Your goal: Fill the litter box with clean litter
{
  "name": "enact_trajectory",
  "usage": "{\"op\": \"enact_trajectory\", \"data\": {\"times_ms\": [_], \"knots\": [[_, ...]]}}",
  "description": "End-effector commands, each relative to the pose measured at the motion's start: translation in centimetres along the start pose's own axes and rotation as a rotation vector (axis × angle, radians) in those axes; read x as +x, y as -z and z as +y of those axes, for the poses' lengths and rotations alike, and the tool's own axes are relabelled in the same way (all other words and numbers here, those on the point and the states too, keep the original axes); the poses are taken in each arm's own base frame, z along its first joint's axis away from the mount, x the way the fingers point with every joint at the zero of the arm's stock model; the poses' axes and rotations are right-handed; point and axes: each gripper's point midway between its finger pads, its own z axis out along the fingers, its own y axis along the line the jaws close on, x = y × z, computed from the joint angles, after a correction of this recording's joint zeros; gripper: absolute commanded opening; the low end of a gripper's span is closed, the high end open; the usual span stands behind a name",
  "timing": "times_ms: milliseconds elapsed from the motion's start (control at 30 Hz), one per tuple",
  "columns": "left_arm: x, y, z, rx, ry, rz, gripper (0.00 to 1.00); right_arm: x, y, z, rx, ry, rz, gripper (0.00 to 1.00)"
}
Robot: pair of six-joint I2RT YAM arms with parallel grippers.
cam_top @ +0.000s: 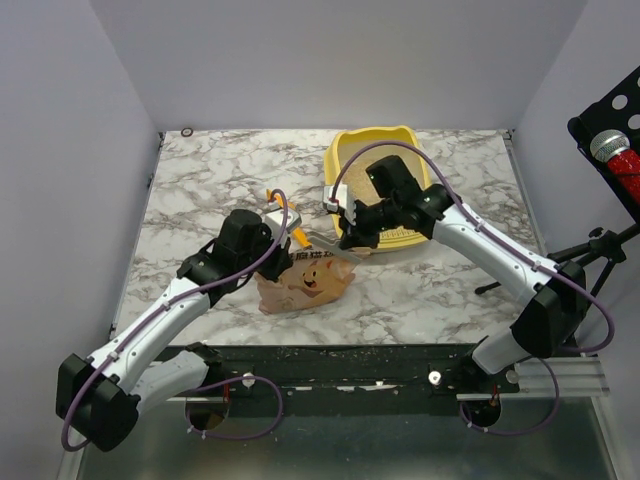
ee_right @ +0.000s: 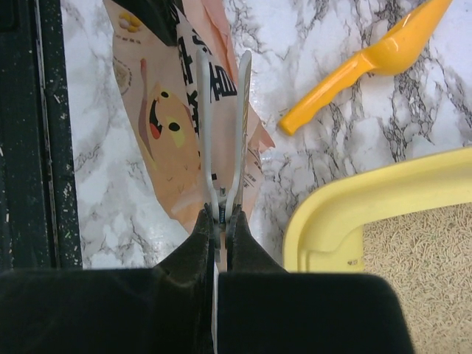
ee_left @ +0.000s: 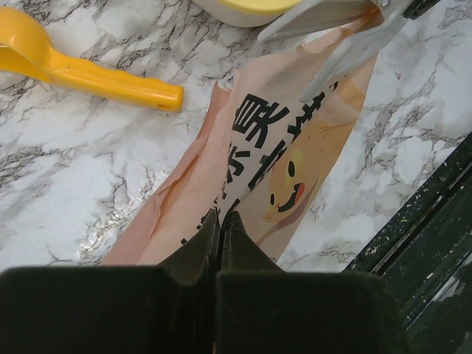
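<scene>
**A:** From above, where is the litter box (cam_top: 350, 148)?

**B:** Slightly right of centre on the tabletop (cam_top: 200, 190), with the right arm partly over it. The pinkish bag (cam_top: 308, 280) lies nearer and to its left, and both arms reach toward it.

**A:** And the left wrist view?

**B:** The left gripper (ee_left: 220, 217) has its jaws closed on the bag's near edge. An orange scoop (ee_left: 88, 74) lies apart on the far left.

**A:** The right wrist view?

**B:** The right gripper (ee_right: 220, 215) has its jaws clamped on grey scissors (ee_right: 221, 125), with the blades over the bag. Some clean litter (ee_right: 420, 273) already lies in the box.

**A:** How far along is it?

**B:** Early, I'd judge. The bag looks not yet cut open, and pouring it out remains.
</scene>
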Motion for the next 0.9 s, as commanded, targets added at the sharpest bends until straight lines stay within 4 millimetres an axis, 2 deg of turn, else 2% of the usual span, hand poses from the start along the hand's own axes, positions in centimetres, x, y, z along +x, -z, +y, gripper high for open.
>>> {"op": "enact_trajectory", "data": {"times_ms": [0, 433, 600, 867], "knots": [[-2.3, 1.3, 0.9, -0.066, -0.007, -0.094, 0.00, 2.1, 0.6, 0.3, 0.016, -0.007, 0.146, 0.00], [-2.5, 1.7, 1.0, -0.078, -0.008, -0.112, 0.00, 1.6, -1.8, 3.1, -0.076, 0.084, 0.158, 0.00], [-2.7, 1.9, 0.9, -0.077, -0.009, -0.119, 0.00, 1.5, -2.6, 2.9, -0.065, 0.089, 0.158, 0.00], [-2.8, 1.9, 0.8, -0.073, -0.008, -0.124, 0.00, 1.0, -5.3, 2.6, -0.058, 0.099, 0.177, 0.00]]}}
